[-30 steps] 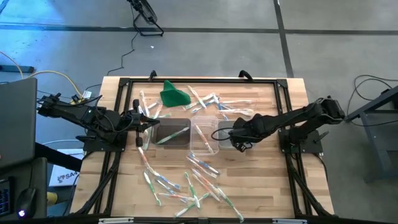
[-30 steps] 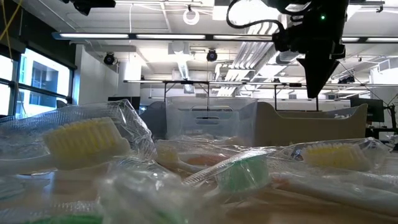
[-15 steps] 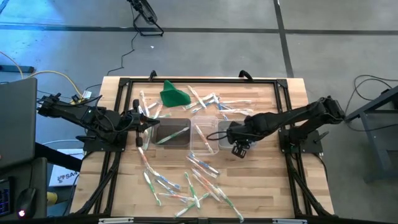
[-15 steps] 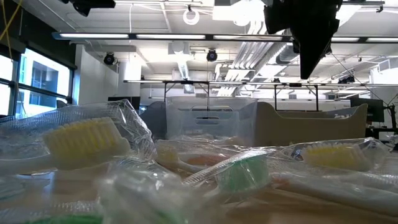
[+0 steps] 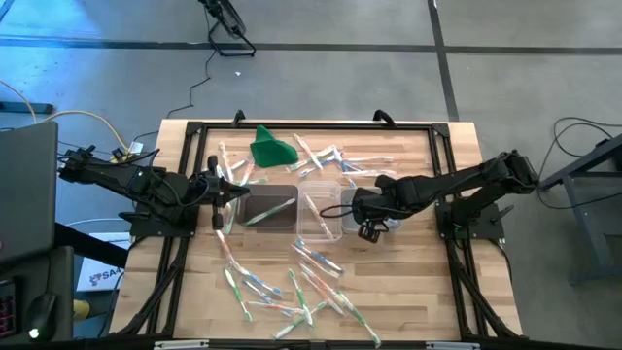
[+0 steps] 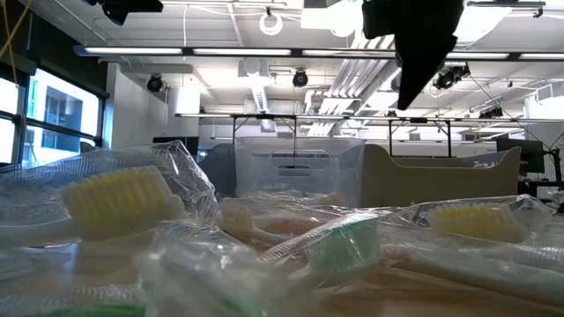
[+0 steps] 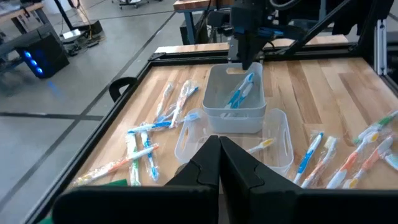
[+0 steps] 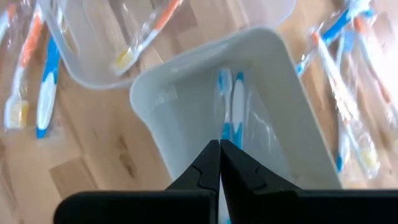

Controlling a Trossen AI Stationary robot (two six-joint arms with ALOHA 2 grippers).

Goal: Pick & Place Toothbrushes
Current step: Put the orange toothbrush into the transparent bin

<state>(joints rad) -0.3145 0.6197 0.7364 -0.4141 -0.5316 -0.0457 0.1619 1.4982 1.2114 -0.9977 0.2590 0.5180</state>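
Note:
Wrapped toothbrushes lie scattered on the wooden table, one heap at the near side point(image 5: 292, 287) and another at the far side point(image 5: 330, 160). Three tubs stand in a row mid-table. The right tub point(image 5: 355, 206) holds two blue toothbrushes point(image 8: 230, 106), the middle tub point(image 5: 319, 209) an orange one point(image 8: 146, 31), the left tub point(image 5: 267, 207) a green one. My right gripper point(image 8: 219, 149) hangs shut above the right tub, touching nothing; it also shows in the high view point(image 5: 366, 226). My left gripper point(image 5: 225, 201) waits shut at the left tub's left end.
A green cloth-like lump point(image 5: 270, 149) lies at the far left of the table. A black frame point(image 5: 194, 131) runs round the tabletop. In the low view, wrapped brushes point(image 6: 123, 202) fill the foreground and my right gripper point(image 6: 414, 88) hangs above them.
My right gripper has risen above the right tub and drifted a little toward the table's left, and has closed. The brushes and tubs have kept their places.

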